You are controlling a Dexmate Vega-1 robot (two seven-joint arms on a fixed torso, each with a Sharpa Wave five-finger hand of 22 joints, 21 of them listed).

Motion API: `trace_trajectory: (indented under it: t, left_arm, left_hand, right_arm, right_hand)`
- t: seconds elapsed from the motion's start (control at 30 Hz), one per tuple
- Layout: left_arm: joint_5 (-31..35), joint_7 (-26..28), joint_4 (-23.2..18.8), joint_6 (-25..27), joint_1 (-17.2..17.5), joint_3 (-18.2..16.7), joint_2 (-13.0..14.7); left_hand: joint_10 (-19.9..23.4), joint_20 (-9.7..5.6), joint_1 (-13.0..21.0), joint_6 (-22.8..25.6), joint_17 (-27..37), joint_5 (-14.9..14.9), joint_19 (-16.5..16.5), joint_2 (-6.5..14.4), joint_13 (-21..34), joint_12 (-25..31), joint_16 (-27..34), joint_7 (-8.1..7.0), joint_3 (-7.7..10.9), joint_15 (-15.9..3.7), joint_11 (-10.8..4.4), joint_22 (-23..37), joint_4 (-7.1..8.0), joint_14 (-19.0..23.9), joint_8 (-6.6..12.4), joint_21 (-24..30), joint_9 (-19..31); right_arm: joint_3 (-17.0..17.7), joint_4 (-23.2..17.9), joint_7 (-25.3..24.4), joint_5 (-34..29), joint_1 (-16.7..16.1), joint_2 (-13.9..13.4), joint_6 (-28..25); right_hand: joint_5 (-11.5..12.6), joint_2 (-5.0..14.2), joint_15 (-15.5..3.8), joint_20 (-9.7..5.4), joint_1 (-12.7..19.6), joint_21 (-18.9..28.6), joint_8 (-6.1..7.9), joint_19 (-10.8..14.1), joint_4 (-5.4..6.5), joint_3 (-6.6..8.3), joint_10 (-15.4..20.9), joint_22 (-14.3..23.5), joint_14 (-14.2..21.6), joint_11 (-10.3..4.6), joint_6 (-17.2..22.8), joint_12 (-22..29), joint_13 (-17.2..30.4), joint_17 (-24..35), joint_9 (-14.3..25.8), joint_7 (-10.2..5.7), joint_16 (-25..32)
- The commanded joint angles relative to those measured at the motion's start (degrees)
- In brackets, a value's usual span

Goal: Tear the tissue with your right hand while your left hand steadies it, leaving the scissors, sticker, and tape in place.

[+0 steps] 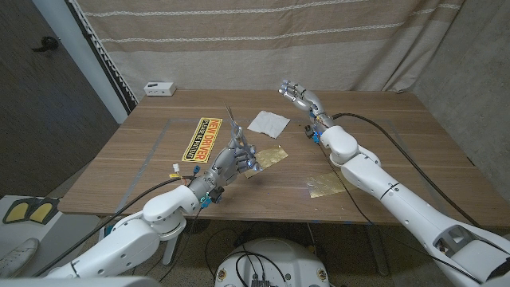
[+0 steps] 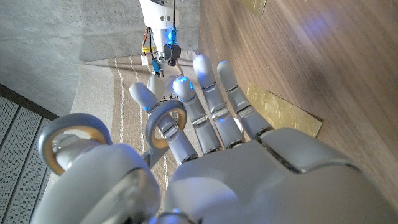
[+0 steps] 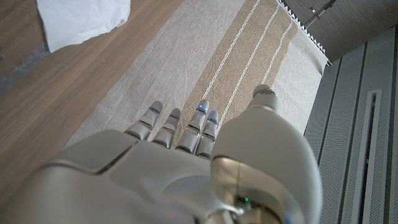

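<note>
The white, roughly square tissue (image 1: 268,122) lies flat and whole on the far middle of the brown wooden table (image 1: 382,127), so by the look of it the tearing has not begun. Neither hand touches it. The right hand (image 1: 296,93) hovers just beyond and to the tissue's right, fingers loosely extended and holding nothing. The left hand (image 1: 233,159) is raised nearer the robot, and the grey ring handles in its wrist view suggest it grips the metal scissors (image 1: 235,127), though the hold itself is hard to make out. The yellow and black printed sticker (image 1: 201,139) lies flat to the left. Two gold foil-like patches (image 1: 269,156) rest on the wood; whether these are the tape is unclear. A small white box stands on the table's far left corner.
</note>
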Motion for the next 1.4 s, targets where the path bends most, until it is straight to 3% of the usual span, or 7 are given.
trace_trajectory:
  t: [0.03, 0.53, 0.7, 1.17, 1.4]
  left_arm:
    - [-0.2, 1.2, -1.4, 1.1, 1.0, -1.0, 1.3]
    - [-2.1, 2.4, -3.7, 4.5, 1.5, -2.6, 3.4]
    - [-3.2, 2.2, -4.2, 5.9, 1.2, -2.8, 4.2]
    - [-5.8, 4.2, -7.7, 10.8, 2.3, -6.4, 8.6]
    - [-6.5, 6.0, -9.5, 12.5, 3.1, -7.5, 9.2]
  left_hand:
    - [1.5, -1.71, 0.8, -8.0, 0.2, 0.3, 0.8, -0.2, 0.4, 0.3, 0.4, 13.49, -1.60, -4.50, -0.96, 0.2, -1.84, 1.0, -0.12, -0.2, -0.4]
    - [2.4, -1.70, 0.9, -6.9, 0.7, 0.4, 1.0, -0.3, 1.7, 1.0, 0.7, 13.85, -1.65, -4.75, -0.76, 0.6, -1.75, 1.4, 0.04, 0.0, -0.3]
    - [2.4, -1.63, 0.7, -6.7, 0.7, 0.5, 1.1, -0.2, 2.2, 1.2, 0.8, 14.00, -1.59, -4.69, -0.40, 0.5, -1.68, 1.5, 0.02, 0.0, -0.2]
    - [2.8, -1.65, 0.7, -6.3, 0.4, 0.8, 1.3, -0.2, 2.5, 1.2, 0.7, 14.06, -1.56, -4.46, -0.26, 0.5, -1.68, 1.7, -0.15, 0.0, -0.1]
    - [3.2, -1.71, 0.8, -6.3, 0.4, 0.9, 1.4, -0.1, 2.2, 1.1, 0.8, 13.97, -1.51, -4.64, -0.40, 0.2, -1.68, 1.8, -0.06, -0.1, 0.2]
  right_arm:
    - [-2.5, -1.7, -4.4, -10.3, 1.3, -1.1, -4.5]
    - [-3.7, -0.8, -5.2, -14.6, 2.5, -0.5, -4.7]
    - [-4.8, -2.2, -6.8, -19.2, 2.8, -1.1, -6.3]
    - [-4.7, -3.0, -5.6, -19.9, 2.8, -1.2, -6.5]
    - [-4.6, -3.4, -6.0, -20.7, 2.4, -1.2, -6.7]
  right_hand:
    - [0.5, -0.34, -9.31, -0.02, 0.4, 0.0, 0.30, 0.7, -0.42, -0.11, 0.4, 0.2, 0.8, 0.02, 0.6, 0.4, 0.1, 0.1, 0.1, 0.06, 0.3]
    - [0.5, -0.48, -9.22, 0.17, 0.7, -0.2, 0.34, 0.9, -0.65, -0.13, 0.6, 0.2, 0.9, 0.11, 0.8, 0.5, 0.1, 0.0, 0.1, 0.10, 0.3]
    - [0.6, -0.51, -9.16, 0.23, 0.8, -0.2, 0.41, 1.0, -0.76, -0.13, 1.0, 0.2, 1.1, 0.08, 1.1, 0.7, 0.1, 0.0, 0.1, 0.24, 0.3]
    - [0.8, -0.53, -8.46, 0.40, 1.0, -0.5, 0.26, 1.0, -0.89, -0.19, 1.0, 0.1, 1.1, -0.05, 1.0, 0.7, 0.0, 0.0, 0.0, 0.04, 0.2]
    - [0.8, -0.52, -8.17, 0.52, 1.0, -0.7, 0.18, 0.8, -0.91, -0.22, 0.9, 0.1, 0.7, 0.00, 0.9, 0.7, 0.0, 0.0, 0.0, 0.11, 0.0]
